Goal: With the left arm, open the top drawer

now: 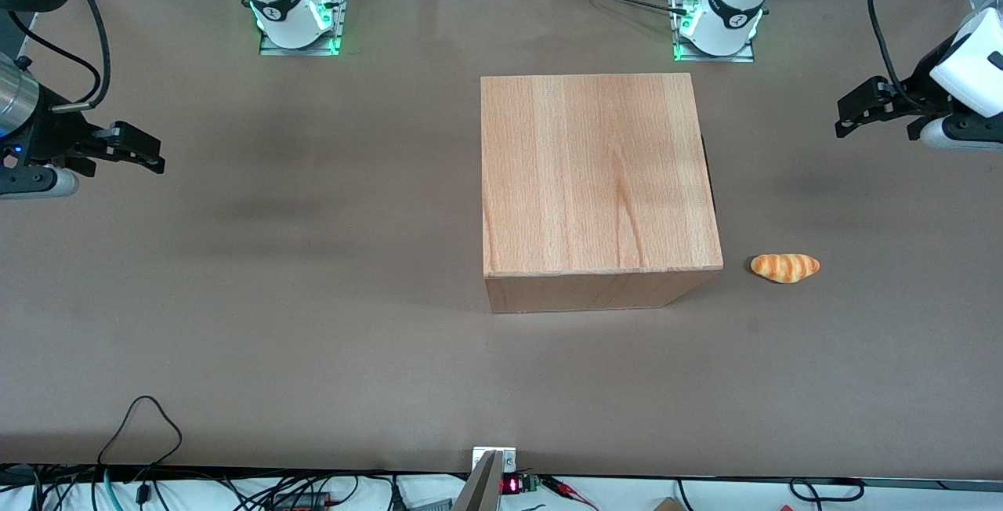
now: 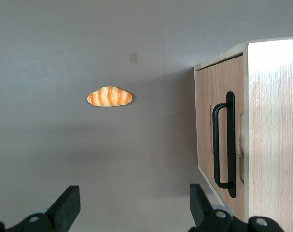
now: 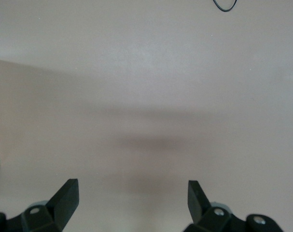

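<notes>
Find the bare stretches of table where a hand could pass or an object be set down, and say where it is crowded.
Bare table runs from the wooden box toward the parked arm's end, and along the strip nearer the front camera. It is tighter toward the working arm's end: the bread roll lies beside the box, near the top drawer and its handle, with the open left gripper hovering farther back.
</notes>
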{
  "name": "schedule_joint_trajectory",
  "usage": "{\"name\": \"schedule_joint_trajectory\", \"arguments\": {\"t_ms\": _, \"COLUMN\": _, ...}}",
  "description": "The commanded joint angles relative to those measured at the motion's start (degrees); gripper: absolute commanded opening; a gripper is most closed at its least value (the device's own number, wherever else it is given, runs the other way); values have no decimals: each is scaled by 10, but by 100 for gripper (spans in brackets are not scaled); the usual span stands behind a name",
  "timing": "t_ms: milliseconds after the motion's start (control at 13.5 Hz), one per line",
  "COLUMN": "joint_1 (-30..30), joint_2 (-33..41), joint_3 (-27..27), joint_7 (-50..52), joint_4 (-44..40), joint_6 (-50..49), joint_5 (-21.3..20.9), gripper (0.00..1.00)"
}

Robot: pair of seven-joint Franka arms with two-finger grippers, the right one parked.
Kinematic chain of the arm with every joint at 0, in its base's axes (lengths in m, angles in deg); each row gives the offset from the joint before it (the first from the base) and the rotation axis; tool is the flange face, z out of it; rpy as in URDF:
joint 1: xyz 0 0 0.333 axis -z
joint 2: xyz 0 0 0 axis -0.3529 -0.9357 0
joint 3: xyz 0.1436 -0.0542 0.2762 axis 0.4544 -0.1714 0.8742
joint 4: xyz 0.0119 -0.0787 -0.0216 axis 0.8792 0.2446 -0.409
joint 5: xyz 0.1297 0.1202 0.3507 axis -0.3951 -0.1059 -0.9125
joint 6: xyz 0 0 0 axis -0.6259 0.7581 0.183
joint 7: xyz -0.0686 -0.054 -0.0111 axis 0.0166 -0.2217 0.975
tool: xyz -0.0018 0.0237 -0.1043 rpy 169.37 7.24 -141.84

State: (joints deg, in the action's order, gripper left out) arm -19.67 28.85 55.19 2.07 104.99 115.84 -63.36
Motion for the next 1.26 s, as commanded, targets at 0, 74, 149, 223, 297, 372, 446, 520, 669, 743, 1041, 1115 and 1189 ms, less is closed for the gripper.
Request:
{"name": "schedule_joint_trajectory", "arguments": {"t_ms": 0, "joint_1": -2, "joint_2": 3, "joint_3": 3, "joint_7": -9, "joint_4": -8, "joint_6": -11, "joint_5": 3, "gripper": 100}}
{"name": "schedule_joint_trajectory", "arguments": {"t_ms": 74, "joint_1": -2, "joint_2": 3, "joint_3": 3, "joint_7": -9, "joint_4": -8, "joint_6": -11, "joint_5": 2, "gripper": 100}}
{"name": "schedule_joint_trajectory", "arguments": {"t_ms": 149, "joint_1": -2, "joint_2": 2, "joint_3": 1, "joint_7": -1, "joint_4": -8, "joint_6": -11, "joint_5": 2, "gripper": 100}}
{"name": "schedule_joint_trajectory", "arguments": {"t_ms": 223, "joint_1": -2, "joint_2": 1, "joint_3": 0, "joint_7": 0, "joint_4": -8, "joint_6": -11, "joint_5": 2, "gripper": 100}}
{"name": "schedule_joint_trajectory", "arguments": {"t_ms": 297, "joint_1": 1, "joint_2": -4, "joint_3": 0, "joint_7": 2, "joint_4": -8, "joint_6": -11, "joint_5": -3, "gripper": 100}}
{"name": "schedule_joint_trajectory", "arguments": {"t_ms": 372, "joint_1": 0, "joint_2": -2, "joint_3": 0, "joint_7": 1, "joint_4": -7, "joint_6": -13, "joint_5": -2, "gripper": 100}}
{"name": "schedule_joint_trajectory", "arguments": {"t_ms": 446, "joint_1": -2, "joint_2": -3, "joint_3": 2, "joint_7": -1, "joint_4": -7, "joint_6": -13, "joint_5": 3, "gripper": 100}}
{"name": "schedule_joint_trajectory", "arguments": {"t_ms": 520, "joint_1": -2, "joint_2": -5, "joint_3": 2, "joint_7": -1, "joint_4": -5, "joint_6": -13, "joint_5": 4, "gripper": 100}}
{"name": "schedule_joint_trajectory", "arguments": {"t_ms": 669, "joint_1": 9, "joint_2": -22, "joint_3": -4, "joint_7": 2, "joint_4": -4, "joint_6": -15, "joint_5": 1, "gripper": 100}}
{"name": "schedule_joint_trajectory", "arguments": {"t_ms": 743, "joint_1": 5, "joint_2": -30, "joint_3": -10, "joint_7": 0, "joint_4": -2, "joint_6": -16, "joint_5": 4, "gripper": 100}}
{"name": "schedule_joint_trajectory", "arguments": {"t_ms": 1041, "joint_1": 8, "joint_2": -63, "joint_3": -10, "joint_7": -5, "joint_4": -6, "joint_6": -36, "joint_5": 22, "gripper": 100}}
{"name": "schedule_joint_trajectory", "arguments": {"t_ms": 1115, "joint_1": 10, "joint_2": -67, "joint_3": -11, "joint_7": -1, "joint_4": -7, "joint_6": -41, "joint_5": 23, "gripper": 100}}
{"name": "schedule_joint_trajectory", "arguments": {"t_ms": 1189, "joint_1": 12, "joint_2": -70, "joint_3": -11, "joint_7": -1, "joint_4": -7, "joint_6": -41, "joint_5": 23, "gripper": 100}}
